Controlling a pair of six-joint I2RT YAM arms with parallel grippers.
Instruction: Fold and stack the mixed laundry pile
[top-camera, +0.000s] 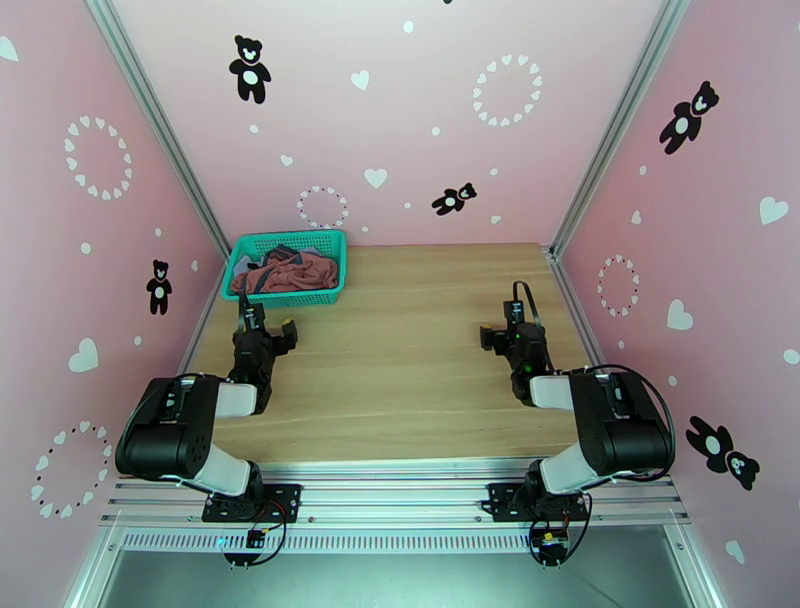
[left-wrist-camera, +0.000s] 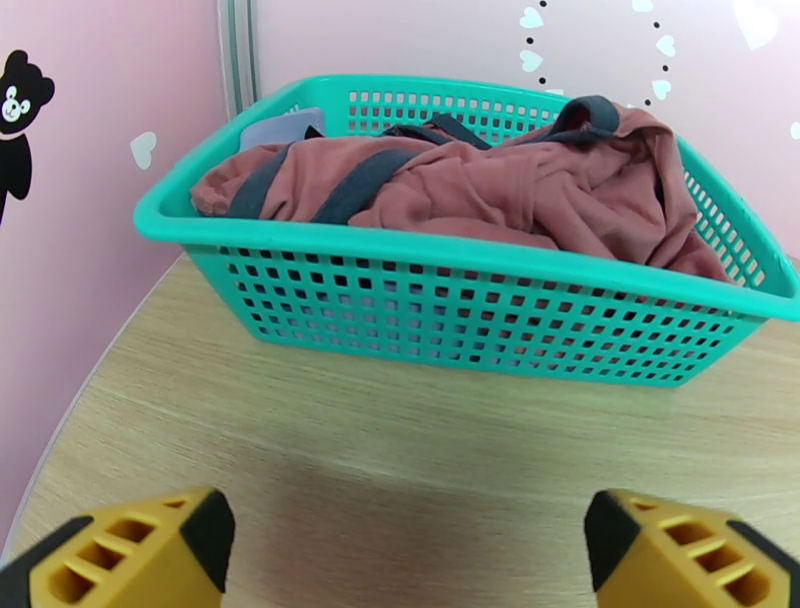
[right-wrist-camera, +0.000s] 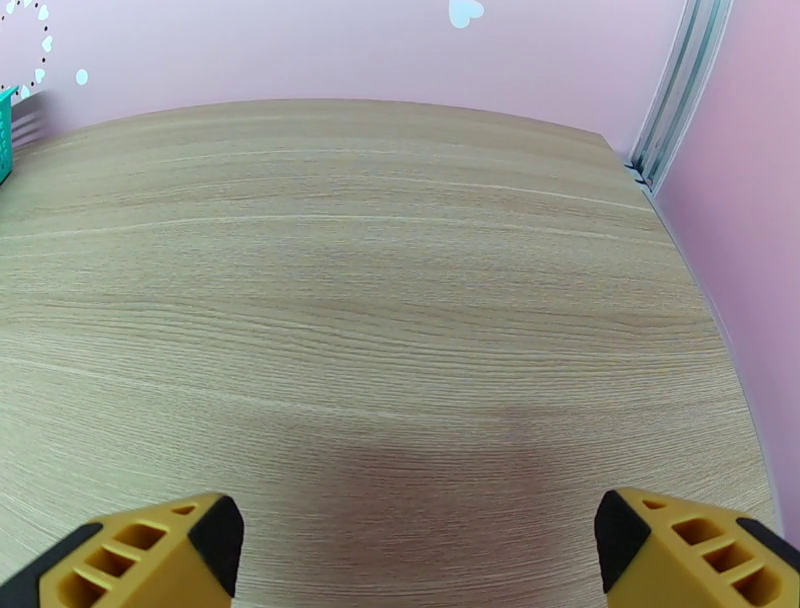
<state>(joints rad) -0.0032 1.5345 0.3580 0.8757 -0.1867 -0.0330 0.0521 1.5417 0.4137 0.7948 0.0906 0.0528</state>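
The mixed laundry pile lies inside a teal mesh basket (top-camera: 290, 297) at the table's back left. On top is the crumpled rust-red tank top (left-wrist-camera: 470, 185) with dark navy trim; its lettering is hidden in the folds. A corner of the grey-lavender shirt (left-wrist-camera: 281, 128) peeks out at the basket's back left, under the red one. My left gripper (left-wrist-camera: 400, 545) is open just in front of the basket (left-wrist-camera: 450, 250), above bare wood, holding nothing. My right gripper (right-wrist-camera: 410, 545) is open over the right half of the table, far from the laundry.
The wooden table (top-camera: 400, 350) stretches wide between both arms. Pink walls with aluminium posts close in the left, back and right sides. A sliver of the basket (right-wrist-camera: 5, 130) shows at the far left of the right wrist view.
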